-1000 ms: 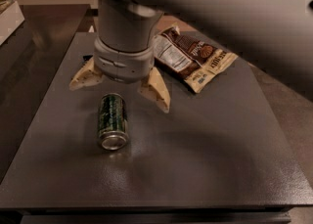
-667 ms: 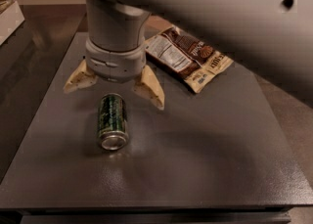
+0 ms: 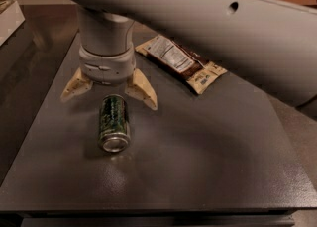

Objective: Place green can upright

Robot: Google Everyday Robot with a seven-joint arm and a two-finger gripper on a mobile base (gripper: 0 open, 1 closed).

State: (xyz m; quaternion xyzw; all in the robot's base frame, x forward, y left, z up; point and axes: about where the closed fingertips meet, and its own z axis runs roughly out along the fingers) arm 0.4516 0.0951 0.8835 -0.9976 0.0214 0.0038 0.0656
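Observation:
The green can [image 3: 114, 121] lies on its side on the dark table [image 3: 208, 161], left of centre, with a silver end facing the front edge. My gripper [image 3: 110, 94] hangs just behind the can's far end. It is open and empty, its two tan fingers [image 3: 142, 90] spread wide to either side of the can's far end, and they do not touch the table. The grey arm runs from the gripper up across the top right of the view.
A flat snack wrapper [image 3: 181, 63] with a brown middle and cream ends lies behind and to the right of the gripper. A pale box edge [image 3: 9, 13] shows at the far left. The table's front edge runs along the bottom.
The gripper and arm have shifted left and come lower, closer to the can's far end. The fingers stay spread. The can has not moved.

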